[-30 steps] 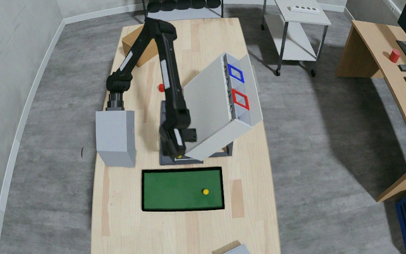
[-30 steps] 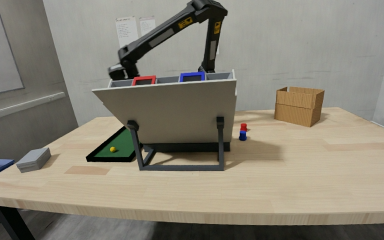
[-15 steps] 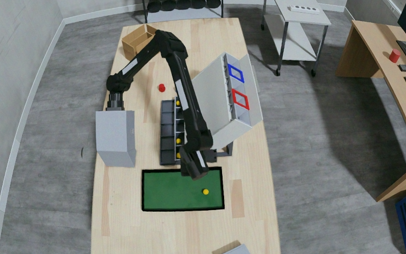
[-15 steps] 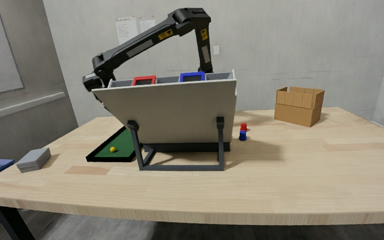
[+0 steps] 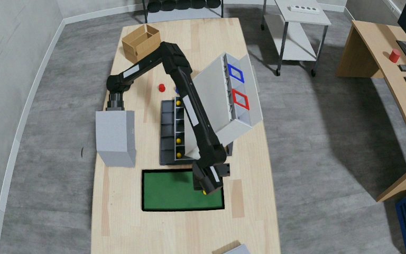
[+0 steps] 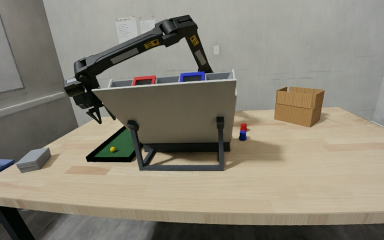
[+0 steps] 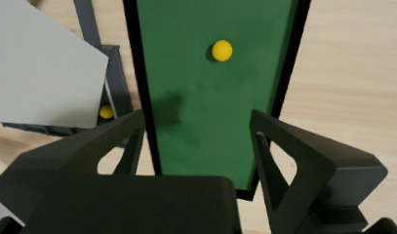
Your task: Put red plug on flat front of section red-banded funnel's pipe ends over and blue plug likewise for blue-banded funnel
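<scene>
My gripper [image 6: 104, 117] [image 7: 197, 116] is open and empty. It hangs above the near end of the green marble tray [image 5: 167, 191] [image 6: 119, 139] [image 7: 195, 93]. One yellow marble [image 5: 204, 192] [image 6: 112, 149] [image 7: 221, 50] lies in that tray, ahead of the fingers. The red plug [image 5: 161, 87] [image 6: 243, 126] and the blue plug [image 6: 242, 135] stand on the table beyond the far end of the sectioned catcher [image 5: 167, 125]. Yellow marbles [image 5: 178, 102] [image 5: 178, 140] [image 5: 178, 154] sit in three of its sections. One of them shows in the wrist view [image 7: 105, 112]. The red-banded funnel [image 5: 233, 97] [image 6: 144, 77] and the blue-banded funnel [image 5: 229, 70] [image 6: 192, 72] top the slanted grey cover [image 5: 211, 91] [image 6: 170, 113] [image 7: 39, 78].
A cardboard box [image 5: 141, 42] [image 6: 298, 105] stands at the far end of the table. The arm's grey base box [image 5: 115, 136] is beside the catcher. A small grey block [image 6: 34, 159] lies near the table corner. The cover's dark stand [image 6: 182, 168] reaches forward.
</scene>
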`<state>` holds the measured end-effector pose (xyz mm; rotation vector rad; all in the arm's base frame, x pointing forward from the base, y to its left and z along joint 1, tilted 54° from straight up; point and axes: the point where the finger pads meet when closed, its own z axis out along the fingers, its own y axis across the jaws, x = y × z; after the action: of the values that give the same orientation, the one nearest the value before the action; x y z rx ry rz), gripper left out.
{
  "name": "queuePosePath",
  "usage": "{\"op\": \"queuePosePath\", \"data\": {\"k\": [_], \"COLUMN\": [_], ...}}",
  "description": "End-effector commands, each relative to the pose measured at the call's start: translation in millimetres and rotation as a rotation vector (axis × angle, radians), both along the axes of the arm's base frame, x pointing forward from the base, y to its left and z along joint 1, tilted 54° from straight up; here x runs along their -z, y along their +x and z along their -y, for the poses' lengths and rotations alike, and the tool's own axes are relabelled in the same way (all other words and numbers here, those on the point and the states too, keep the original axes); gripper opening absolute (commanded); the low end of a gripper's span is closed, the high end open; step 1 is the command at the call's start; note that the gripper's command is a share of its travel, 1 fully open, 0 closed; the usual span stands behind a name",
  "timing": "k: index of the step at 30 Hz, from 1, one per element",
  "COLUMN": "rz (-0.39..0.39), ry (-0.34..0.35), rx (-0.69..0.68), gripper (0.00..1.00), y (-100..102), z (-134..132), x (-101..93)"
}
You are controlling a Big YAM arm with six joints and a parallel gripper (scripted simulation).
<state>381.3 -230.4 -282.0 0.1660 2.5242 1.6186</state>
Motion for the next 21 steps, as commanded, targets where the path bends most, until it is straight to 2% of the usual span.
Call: {"op": "queuePosePath", "data": {"k": [1, 21], "rz": [0.011, 0.007], "ry": [-0.015, -0.011], "rx": [-0.003, -0.009], "gripper": [0.8, 0.8], "y": [14.6, 14.6], "z": [12.6, 13.3], "x": [-4.5, -5.1]}}
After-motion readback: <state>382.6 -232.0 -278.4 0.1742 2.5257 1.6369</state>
